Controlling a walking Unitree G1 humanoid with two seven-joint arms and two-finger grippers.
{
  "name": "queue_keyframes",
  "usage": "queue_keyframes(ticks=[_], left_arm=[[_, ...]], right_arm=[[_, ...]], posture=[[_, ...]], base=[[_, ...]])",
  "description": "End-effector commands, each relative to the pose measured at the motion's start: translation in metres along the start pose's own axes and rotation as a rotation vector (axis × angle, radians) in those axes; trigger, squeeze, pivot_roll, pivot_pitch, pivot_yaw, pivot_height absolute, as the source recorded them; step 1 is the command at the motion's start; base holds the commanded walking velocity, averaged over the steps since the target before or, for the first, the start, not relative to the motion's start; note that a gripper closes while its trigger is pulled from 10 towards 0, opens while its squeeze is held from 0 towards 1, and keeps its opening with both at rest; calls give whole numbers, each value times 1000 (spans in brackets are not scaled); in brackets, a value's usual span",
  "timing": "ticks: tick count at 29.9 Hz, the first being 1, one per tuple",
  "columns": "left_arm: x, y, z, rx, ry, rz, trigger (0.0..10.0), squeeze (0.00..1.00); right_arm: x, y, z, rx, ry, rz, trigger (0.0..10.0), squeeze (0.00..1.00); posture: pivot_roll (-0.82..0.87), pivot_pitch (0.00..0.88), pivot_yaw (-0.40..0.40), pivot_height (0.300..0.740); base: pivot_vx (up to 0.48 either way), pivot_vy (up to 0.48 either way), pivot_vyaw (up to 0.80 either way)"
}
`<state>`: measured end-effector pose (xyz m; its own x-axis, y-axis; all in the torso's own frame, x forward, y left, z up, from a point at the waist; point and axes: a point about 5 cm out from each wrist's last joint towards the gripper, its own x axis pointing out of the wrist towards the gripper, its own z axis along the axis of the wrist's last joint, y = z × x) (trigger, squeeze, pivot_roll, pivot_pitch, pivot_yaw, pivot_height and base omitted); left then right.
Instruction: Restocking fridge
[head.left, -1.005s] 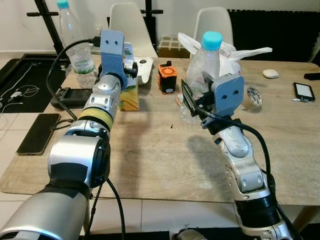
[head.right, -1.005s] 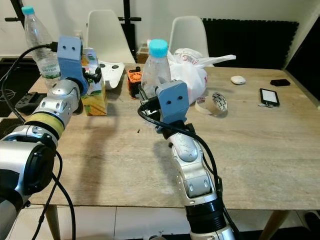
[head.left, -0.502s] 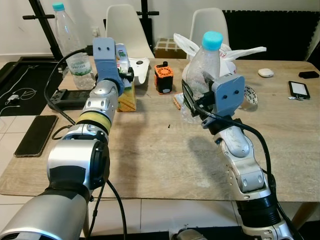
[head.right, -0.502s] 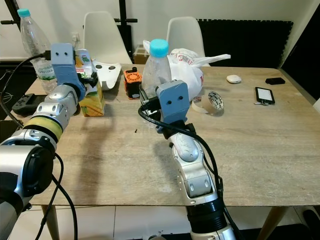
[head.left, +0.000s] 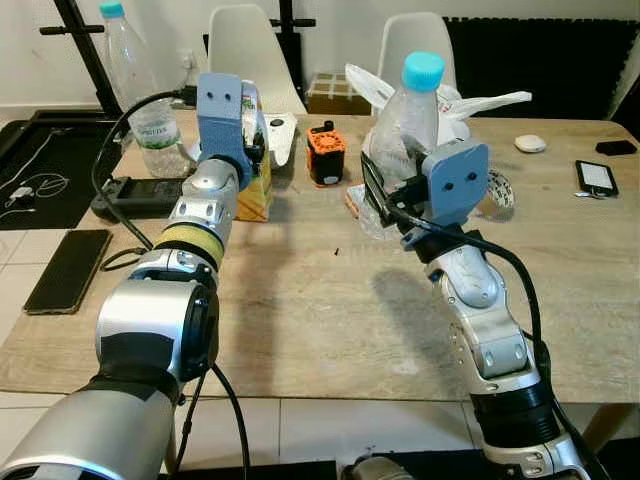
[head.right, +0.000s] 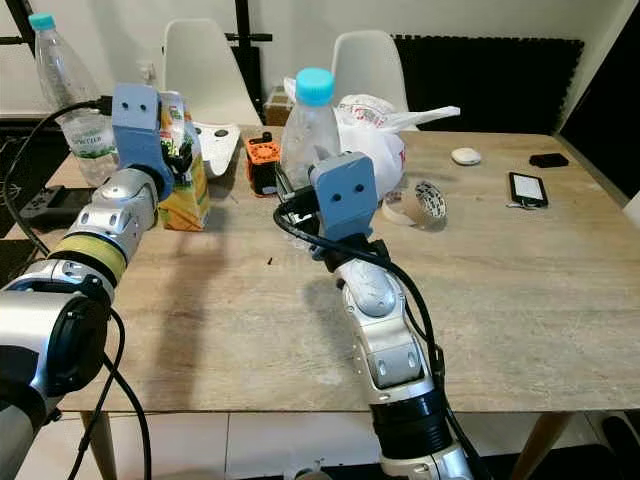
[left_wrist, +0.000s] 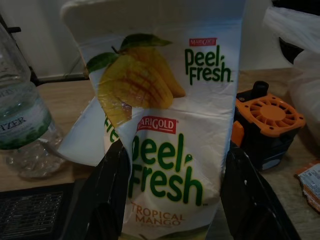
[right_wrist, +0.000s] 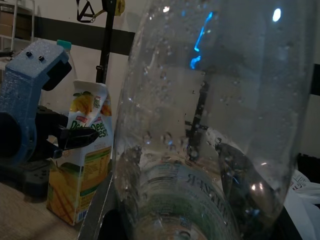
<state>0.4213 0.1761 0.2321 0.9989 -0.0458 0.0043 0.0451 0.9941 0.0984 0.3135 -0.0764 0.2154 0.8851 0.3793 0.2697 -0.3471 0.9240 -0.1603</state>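
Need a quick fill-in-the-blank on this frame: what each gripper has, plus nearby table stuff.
1. The left gripper holds a ____ juice carton.
2. The right gripper holds a clear bottle with a ____ cap.
3. The small fan standing between carton and bottle is black and ____.

Missing words: mango; blue; orange

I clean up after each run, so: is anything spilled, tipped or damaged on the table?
Nothing spilled. The juice carton is upright in the left gripper, and the water bottle is upright in the right gripper. Its clear wall looks somewhat dented.
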Motion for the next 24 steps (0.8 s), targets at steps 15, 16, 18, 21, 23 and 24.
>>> queue_keyframes(ticks=[15, 16, 18, 21, 23, 24], left_arm=[[-67, 6, 56, -1, -350, -338, 10000, 0], [-75, 6, 63, 6, -376, -361, 10000, 0], [-80, 7, 68, 10, -390, -380, 10000, 0], [-88, 9, 77, -24, -417, -422, 10000, 0], [-90, 10, 79, -41, -419, -429, 10000, 0], [-91, 11, 80, -54, -420, -432, 10000, 0]], right_arm=[[0, 5, 38, 70, -141, 104, 10000, 0], [0, 6, 41, 82, -154, 119, 10000, 0], [0, 6, 44, 90, -162, 130, 10000, 0], [-1, 4, 48, 99, -176, 137, 10000, 0], [-2, 3, 49, 104, -180, 136, 10000, 0], [-3, 1, 50, 110, -184, 134, 10000, 0]], posture=[[40, 45, -59, 740], [40, 44, -56, 740], [40, 44, -56, 740], [39, 31, -54, 740], [36, 29, -52, 740], [36, 29, -52, 740]], base=[[0, 0, 0], [0, 0, 0], [0, 0, 0], [0, 0, 0], [0, 0, 0], [0, 0, 0]])
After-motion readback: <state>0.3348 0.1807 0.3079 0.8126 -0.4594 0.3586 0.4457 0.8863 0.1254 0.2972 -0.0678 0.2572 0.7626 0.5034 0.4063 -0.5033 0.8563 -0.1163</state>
